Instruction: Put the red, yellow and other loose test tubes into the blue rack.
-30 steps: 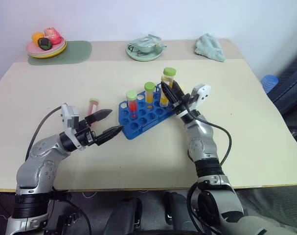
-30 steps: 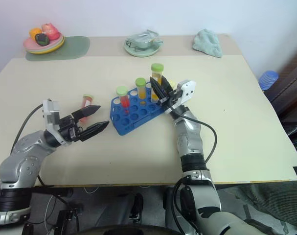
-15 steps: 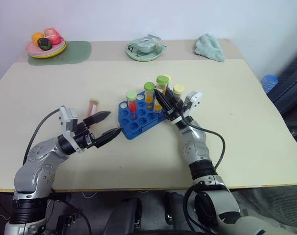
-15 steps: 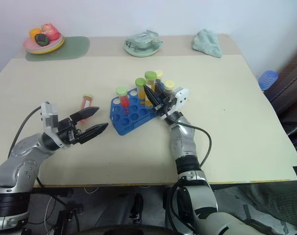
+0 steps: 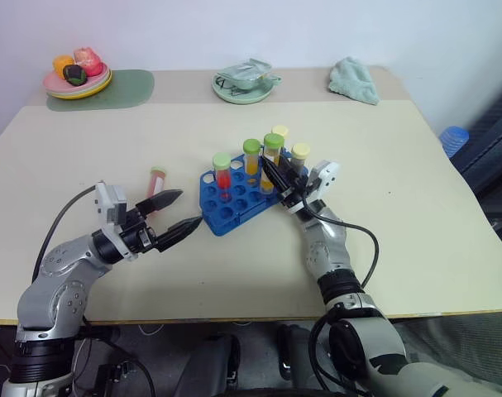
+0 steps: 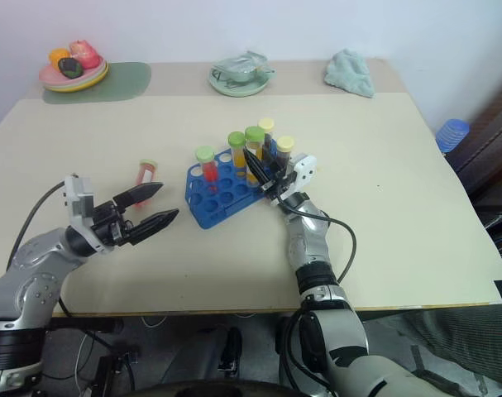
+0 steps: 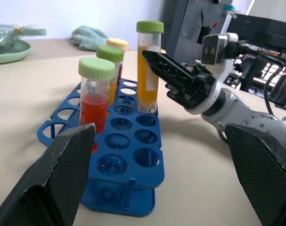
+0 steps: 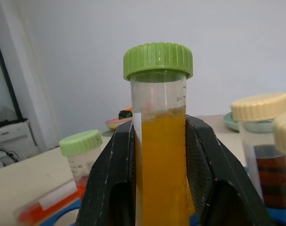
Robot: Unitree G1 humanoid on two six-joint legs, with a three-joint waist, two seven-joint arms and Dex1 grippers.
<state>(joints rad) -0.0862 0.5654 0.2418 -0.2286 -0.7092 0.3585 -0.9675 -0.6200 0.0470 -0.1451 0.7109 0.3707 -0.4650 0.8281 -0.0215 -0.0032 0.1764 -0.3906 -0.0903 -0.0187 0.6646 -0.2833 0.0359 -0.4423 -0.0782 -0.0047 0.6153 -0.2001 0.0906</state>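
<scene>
The blue rack [image 5: 234, 203] lies mid-table. My right gripper [image 5: 271, 168] is shut on a yellow test tube with a green cap [image 8: 158, 155], held upright with its lower end just above the holes of the rack. A red tube with a pale green cap [image 5: 222, 165], another green-capped yellow tube [image 5: 251, 153] and two dark tubes with pale yellow caps [image 5: 300, 152] stand in the rack. A reddish tube [image 5: 157, 178] lies loose on the table left of the rack. My left gripper [image 5: 190, 208] hangs open just in front of that tube, holding nothing.
At the back of the table [image 5: 416, 215] are a plate of toy fruit [image 5: 77, 81] on a green mat [image 5: 126, 87], a green dish with a crumpled wrapper [image 5: 246, 85] and a teal cloth [image 5: 354, 80]. A blue object [image 5: 455, 137] sits beyond the right edge.
My right gripper has come down with the yellow tube, from higher above the rack to just above its holes. The left gripper has stayed open in the same place.
</scene>
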